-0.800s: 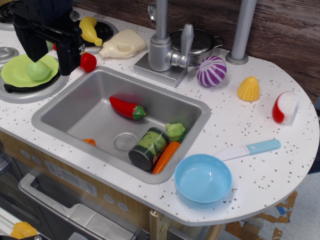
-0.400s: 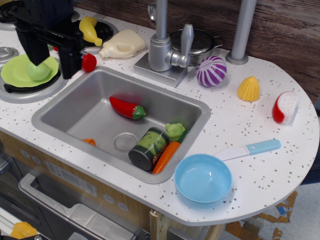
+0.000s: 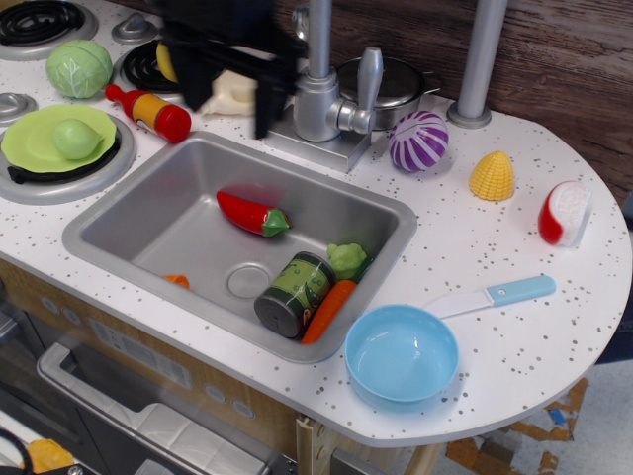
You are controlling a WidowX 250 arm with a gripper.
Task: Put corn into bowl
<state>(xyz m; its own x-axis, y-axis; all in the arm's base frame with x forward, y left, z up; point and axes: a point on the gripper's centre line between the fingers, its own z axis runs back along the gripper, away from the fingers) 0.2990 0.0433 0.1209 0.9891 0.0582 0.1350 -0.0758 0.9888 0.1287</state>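
The corn point(image 3: 492, 176), a small yellow ridged dome, sits on the white counter at the back right. The light-blue bowl point(image 3: 402, 353) stands empty near the front edge, with a white and blue handle point(image 3: 492, 295) beside it. My gripper point(image 3: 229, 104) is black and motion-blurred at the back, left of the faucet and far left of the corn. Its two fingers hang apart with nothing between them.
The sink point(image 3: 148, 218) holds a red pepper point(image 3: 251, 214), a green can point(image 3: 294, 293), a carrot point(image 3: 329, 310) and a green toy. The faucet point(image 3: 331, 94), a purple ball point(image 3: 418, 141), a pot and a grey post point(image 3: 479, 61) stand at the back. A lime plate point(image 3: 30, 148) is at left.
My gripper has swept right from over the lime plate to beside the faucet. A cabbage and a red-and-yellow bottle behind it now show.
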